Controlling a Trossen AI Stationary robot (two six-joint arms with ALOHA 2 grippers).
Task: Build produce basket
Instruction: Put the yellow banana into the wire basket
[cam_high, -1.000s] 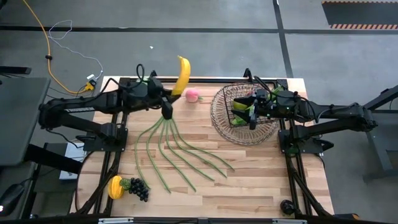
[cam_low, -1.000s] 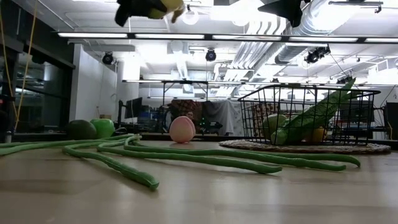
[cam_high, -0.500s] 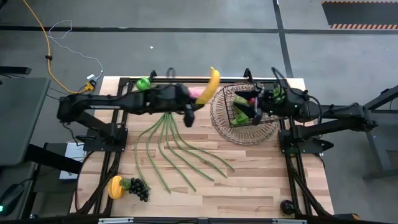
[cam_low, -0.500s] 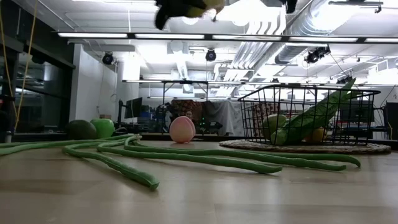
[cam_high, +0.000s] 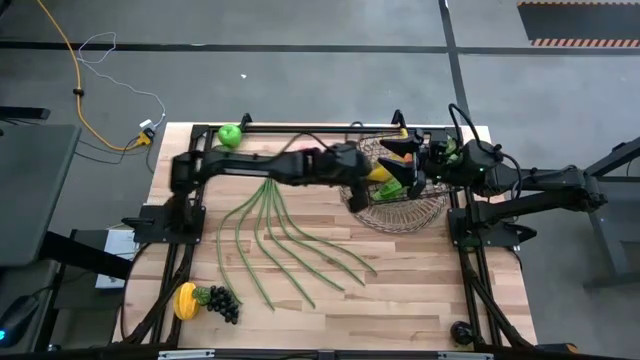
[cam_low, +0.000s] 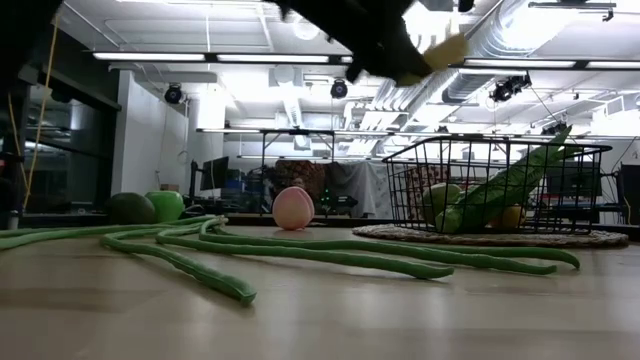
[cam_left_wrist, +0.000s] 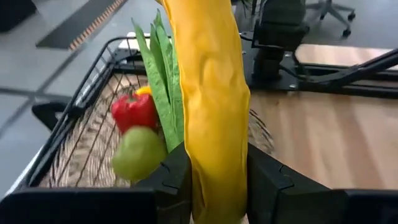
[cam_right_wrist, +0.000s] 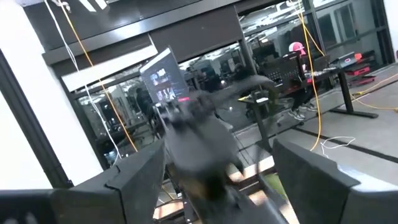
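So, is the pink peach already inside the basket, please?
No, in the low view the pink peach sits on the table, apart from the basket.

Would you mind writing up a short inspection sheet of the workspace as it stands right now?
Surface: wooden table, bare at the near right.
Job's things: wire basket at far right holds a red pepper, a pear and leafy greens; long green beans fanned mid-table; green apple at the far edge; grapes and a yellow fruit near left; peach on the table.
Clutter: nothing seen.
Grippers: left gripper holds the banana over the basket; right gripper open high above the basket.
Cables: yellow cable on the floor.
Surroundings: concrete floor, desks beyond.
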